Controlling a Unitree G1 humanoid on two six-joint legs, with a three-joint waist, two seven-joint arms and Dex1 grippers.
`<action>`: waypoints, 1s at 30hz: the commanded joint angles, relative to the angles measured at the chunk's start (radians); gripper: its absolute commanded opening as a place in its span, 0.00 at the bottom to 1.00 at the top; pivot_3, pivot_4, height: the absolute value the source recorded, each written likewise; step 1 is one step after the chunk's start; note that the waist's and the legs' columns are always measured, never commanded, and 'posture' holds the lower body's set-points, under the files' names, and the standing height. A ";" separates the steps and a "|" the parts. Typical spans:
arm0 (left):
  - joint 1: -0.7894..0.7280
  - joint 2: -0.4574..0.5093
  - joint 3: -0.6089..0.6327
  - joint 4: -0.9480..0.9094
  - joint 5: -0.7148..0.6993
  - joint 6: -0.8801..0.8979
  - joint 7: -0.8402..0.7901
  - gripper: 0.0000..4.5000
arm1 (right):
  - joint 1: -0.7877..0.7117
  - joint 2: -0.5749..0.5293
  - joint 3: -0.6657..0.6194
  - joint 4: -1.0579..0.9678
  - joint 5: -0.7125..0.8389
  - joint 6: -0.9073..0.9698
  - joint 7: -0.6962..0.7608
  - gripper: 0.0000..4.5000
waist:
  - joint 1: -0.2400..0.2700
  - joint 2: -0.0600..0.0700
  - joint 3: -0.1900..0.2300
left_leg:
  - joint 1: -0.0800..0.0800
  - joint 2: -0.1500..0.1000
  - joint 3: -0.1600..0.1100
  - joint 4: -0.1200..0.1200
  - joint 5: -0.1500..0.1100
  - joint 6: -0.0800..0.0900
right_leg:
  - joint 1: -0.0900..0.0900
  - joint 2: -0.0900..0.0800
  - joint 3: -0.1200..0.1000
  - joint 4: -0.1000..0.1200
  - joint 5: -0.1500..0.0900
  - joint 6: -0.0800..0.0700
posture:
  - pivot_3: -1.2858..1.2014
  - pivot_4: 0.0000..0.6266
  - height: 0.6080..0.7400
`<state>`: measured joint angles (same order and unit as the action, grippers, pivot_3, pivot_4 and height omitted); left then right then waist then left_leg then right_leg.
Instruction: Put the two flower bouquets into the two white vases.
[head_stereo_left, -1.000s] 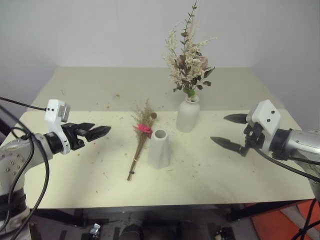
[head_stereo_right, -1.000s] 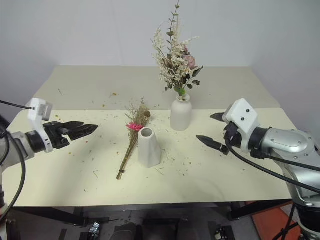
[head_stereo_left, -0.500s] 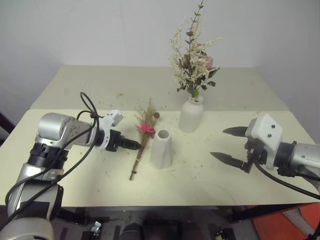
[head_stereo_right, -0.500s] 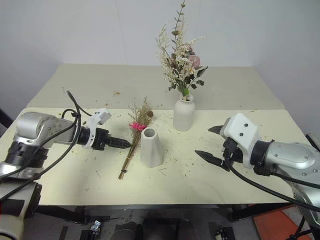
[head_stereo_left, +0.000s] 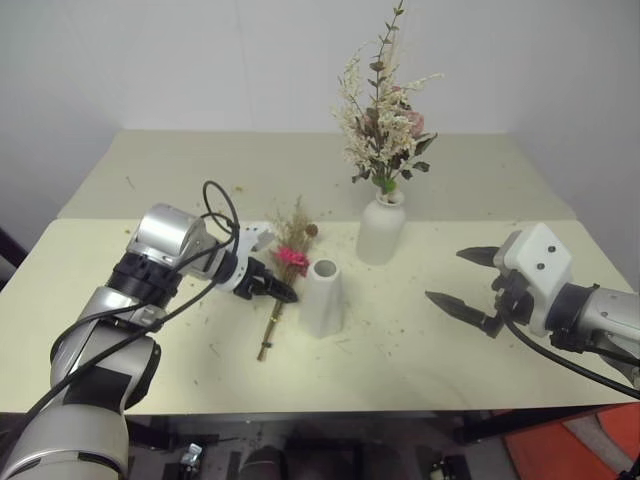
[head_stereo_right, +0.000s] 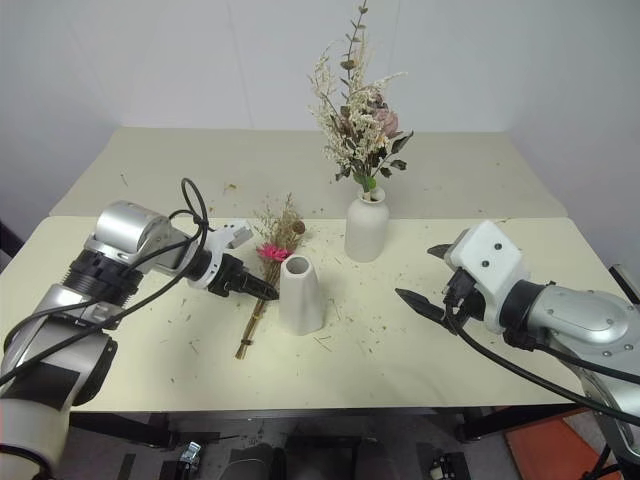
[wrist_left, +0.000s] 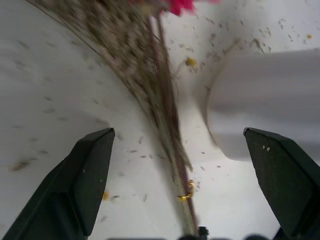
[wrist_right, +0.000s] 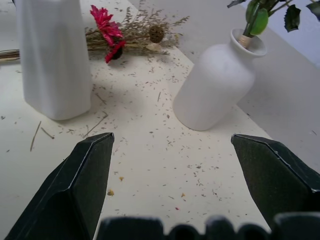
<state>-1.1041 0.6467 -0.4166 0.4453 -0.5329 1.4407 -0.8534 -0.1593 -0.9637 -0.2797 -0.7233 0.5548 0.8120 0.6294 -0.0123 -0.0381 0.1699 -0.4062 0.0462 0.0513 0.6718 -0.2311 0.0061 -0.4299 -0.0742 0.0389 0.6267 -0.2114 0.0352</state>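
Nearest, at the lower right of the left eye view, the right gripper (head_stereo_left: 470, 279) hangs above the table (head_stereo_left: 420, 350) with its two black fingers spread wide and nothing between them; its own wrist view looks past those spread fingers at both vases. At the lower left of that head view the left gripper (head_stereo_left: 277, 291) reaches in toward the centre of the frame, angled down at the tabletop. In the left wrist view its fingers (wrist_left: 85, 175) stand far apart on either side of the stems, with open gap to each finger, so it has hold of nothing.

The slim grass bouquet (head_stereo_left: 280, 290) lies flat on the table, left of centre in the frame, its cut ends toward the near edge and its magenta daisies (head_stereo_left: 291, 257) and tan plumes toward the far side. Just to the right of it stands the cone vase (head_stereo_left: 322, 297), upright, its round mouth empty.

Farther back and a little right of centre stands the bottle vase (head_stereo_left: 380, 230), upright, with the fuller cream-white bouquet (head_stereo_left: 384, 125) already in its neck, green leaves at the rim and a tall sprig rising toward the top edge. Dried bits of plant are scattered over the tabletop around both vases
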 joint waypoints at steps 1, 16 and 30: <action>-0.029 -0.013 -0.016 0.005 0.035 -0.011 -0.020 1.00 | -0.023 0.002 0.006 -0.006 -0.015 -0.009 -0.013 0.98 | 0.000 0.000 0.000 | 0.000 0.000 0.000 0.000 0.000 0.000 | 0.000 0.000 0.000 0.000 0.000 0.000 | 0.52 0.24 1.00; -0.013 -0.072 -0.032 0.049 0.120 -0.044 -0.033 0.36 | -0.066 0.007 0.047 0.034 -0.049 -0.009 -0.020 1.00 | -0.001 0.000 0.000 | 0.000 0.000 0.000 0.001 0.000 0.000 | 0.000 0.000 0.000 0.000 0.000 0.000 | 0.52 0.24 1.00; -0.024 -0.064 0.278 0.067 0.118 -0.158 0.049 0.01 | -0.039 0.002 -0.038 0.018 0.005 0.016 0.033 1.00 | -0.001 0.000 0.000 | -0.001 0.000 -0.001 0.002 0.000 0.000 | 0.000 0.000 0.000 0.001 0.000 0.000 | 0.52 0.24 1.00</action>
<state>-1.1051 0.5511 -0.2340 0.5588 -0.3963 1.3222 -0.8239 -0.2040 -0.9537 -0.2376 -0.6781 0.5279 0.8182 0.6421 -0.0133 -0.0384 0.1701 -0.4075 0.0462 0.0503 0.6740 -0.2314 0.0065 -0.4302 -0.0742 0.0386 0.6277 -0.2113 0.0353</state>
